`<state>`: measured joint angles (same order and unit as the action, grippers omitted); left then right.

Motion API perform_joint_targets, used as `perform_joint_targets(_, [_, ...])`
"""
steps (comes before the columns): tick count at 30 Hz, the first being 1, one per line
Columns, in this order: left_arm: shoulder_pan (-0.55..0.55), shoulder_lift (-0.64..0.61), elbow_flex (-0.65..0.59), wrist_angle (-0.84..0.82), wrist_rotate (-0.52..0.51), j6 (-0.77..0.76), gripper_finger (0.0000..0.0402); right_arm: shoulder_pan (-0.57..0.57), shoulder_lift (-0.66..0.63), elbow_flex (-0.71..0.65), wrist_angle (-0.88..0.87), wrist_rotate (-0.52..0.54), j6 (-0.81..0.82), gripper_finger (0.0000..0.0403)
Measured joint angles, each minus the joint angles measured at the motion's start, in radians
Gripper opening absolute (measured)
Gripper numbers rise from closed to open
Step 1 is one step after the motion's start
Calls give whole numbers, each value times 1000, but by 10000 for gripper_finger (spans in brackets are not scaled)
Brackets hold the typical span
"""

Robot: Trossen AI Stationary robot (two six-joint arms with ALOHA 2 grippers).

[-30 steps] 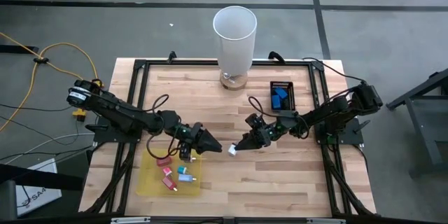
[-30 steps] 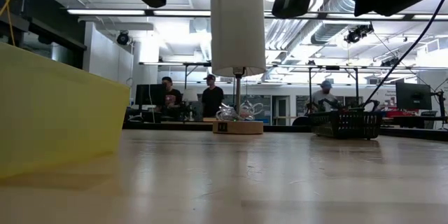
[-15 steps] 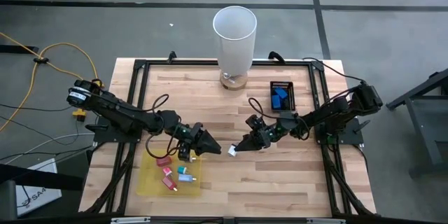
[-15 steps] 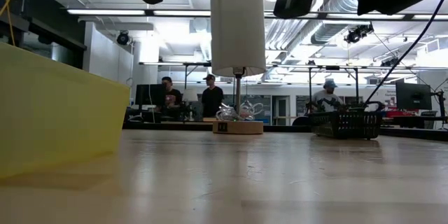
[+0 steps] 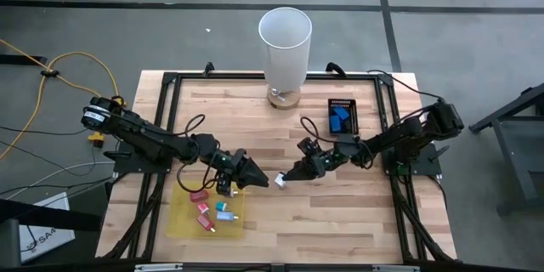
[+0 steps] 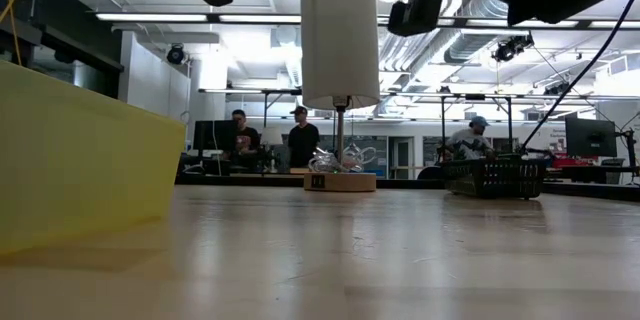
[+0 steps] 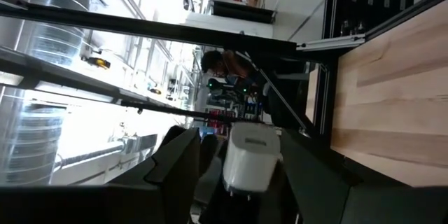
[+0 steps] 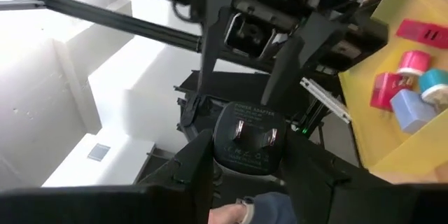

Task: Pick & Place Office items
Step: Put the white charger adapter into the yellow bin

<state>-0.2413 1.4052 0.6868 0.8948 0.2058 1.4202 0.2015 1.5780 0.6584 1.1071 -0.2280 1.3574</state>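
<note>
Above mid-table, 1 whitish adapter (image 5: 280, 183) clamped between the right gripper's jaws.

Tall white cylinder (image 5: 285, 47) on wooden base, yellow bin (image 5: 183, 221), small black tray (image 5: 350, 117)

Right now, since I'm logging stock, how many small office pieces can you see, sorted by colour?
Red or pink pieces, in the yellow bin: 3
Teal or light blue pieces, same bin: 2
Blue pieces, in the black tray: 2
White piece, gripped by right claw: 1
White piece, in the yellow bin: 1
Total: 9
</note>
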Motion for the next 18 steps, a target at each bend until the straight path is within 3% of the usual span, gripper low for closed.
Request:
perform_joint_targets(8, [0,0,0,-1,0,-7,193,-19,1,78,-71,-58,-51,133])
perform_joint_targets(18, [0,0,0,-1,4,2,193,-19,1,89,-105,-58,-53,133])
